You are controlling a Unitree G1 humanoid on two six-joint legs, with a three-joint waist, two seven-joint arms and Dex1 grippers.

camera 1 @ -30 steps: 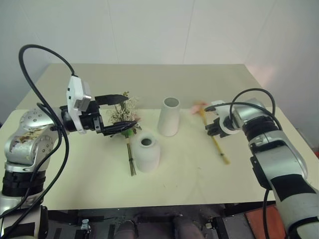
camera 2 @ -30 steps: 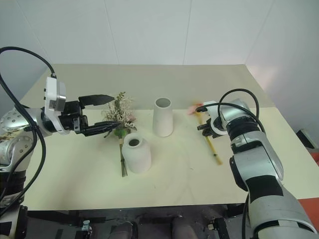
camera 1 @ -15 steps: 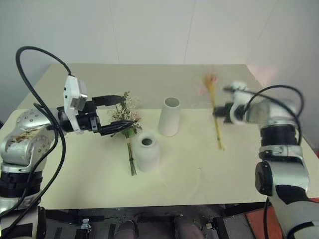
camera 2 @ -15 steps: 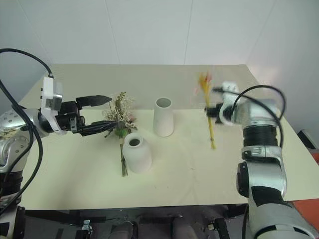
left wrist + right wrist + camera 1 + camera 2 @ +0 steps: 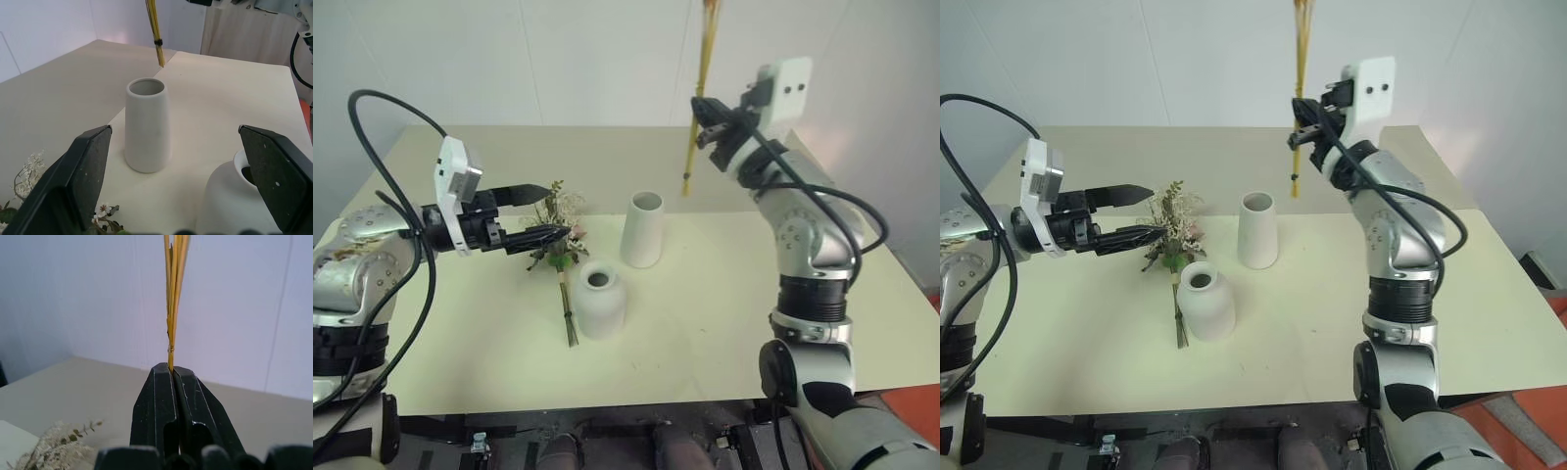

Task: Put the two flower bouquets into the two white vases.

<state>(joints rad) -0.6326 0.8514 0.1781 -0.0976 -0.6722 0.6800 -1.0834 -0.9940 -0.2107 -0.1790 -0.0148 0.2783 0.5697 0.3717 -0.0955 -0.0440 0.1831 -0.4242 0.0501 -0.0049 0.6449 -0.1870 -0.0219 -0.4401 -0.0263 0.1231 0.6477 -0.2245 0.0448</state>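
The right gripper (image 5: 708, 125) is clamped tight on the slim yellow-orange straw bunch (image 5: 697, 108), holding it nearly upright high over the table (image 5: 724, 323), its cut ends hanging to the right of the taller tapered vase (image 5: 643, 229). The risk I see is in the drop: the stalks are long and thin, the vase mouth is narrow, and if the tips come down off-centre they could catch the rim and tip the vase, or splay and slide down outside it. The grip also sits low on the stalks, so the top-heavy bunch could swing as the arm lowers. The left gripper (image 5: 540, 210) stands wide open and level, grasping nothing, higher than the bushy bouquet (image 5: 560, 235), which lies on the table with its stems running past the squat round-shouldered vase (image 5: 598, 299). Closing there would touch neither the dried sprigs nor that vase, which stands touching or nearly touching the stems. I can read no brand, label or writing on anything here.
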